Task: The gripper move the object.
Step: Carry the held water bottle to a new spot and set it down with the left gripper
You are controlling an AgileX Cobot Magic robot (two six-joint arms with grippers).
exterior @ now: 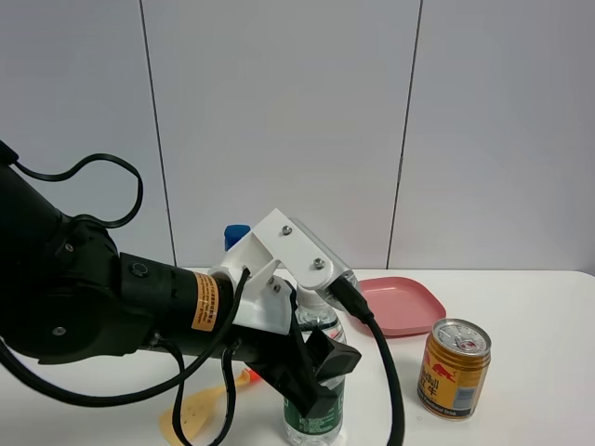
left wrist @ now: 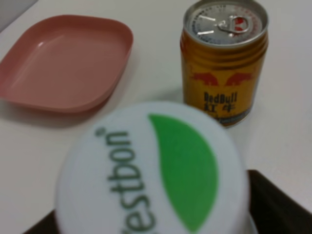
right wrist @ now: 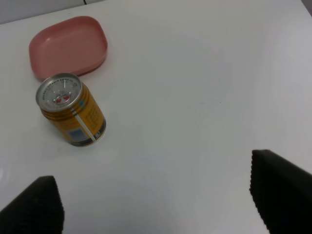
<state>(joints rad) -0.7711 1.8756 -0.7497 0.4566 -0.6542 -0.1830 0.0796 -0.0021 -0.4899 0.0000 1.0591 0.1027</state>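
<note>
The left tool (exterior: pixel 316 376) sits at the bottom centre of the high view. Its black jaws are clenched on the bottle (exterior: pixel 318 423), one on each side of the body above the dark green label. The bottle stands upright on the worktop (exterior: pixel 535 316) at the bottom edge of the frame, its upper part mostly hidden behind the white bracket (exterior: pixel 284 246) and the jaws. The left arm (exterior: pixel 102 302), thick and black, reaches in from the left edge.

In the left wrist view the bottle's white cap (left wrist: pixel 151 170) fills much of the picture (blurred, with green lettering and a green leaf-shaped mark). Dark jaw parts show on either side of it.

A gold can (exterior: pixel 454 370) stands upright at the lower right of the high view, near the bottle but apart from it. Behind them, right of centre, lies a pink plate (exterior: pixel 402 307). A blue cap (exterior: pixel 235 232) peeks out behind the bracket. A flat yellow thing (exterior: pixel 191 413) lies at the bottom, left of the bottle; I cannot tell what it is.

The right tool (right wrist: pixel 156 204) is released, its two black jaw tips standing wide apart over bare worktop, well away from the can and plate.
</note>
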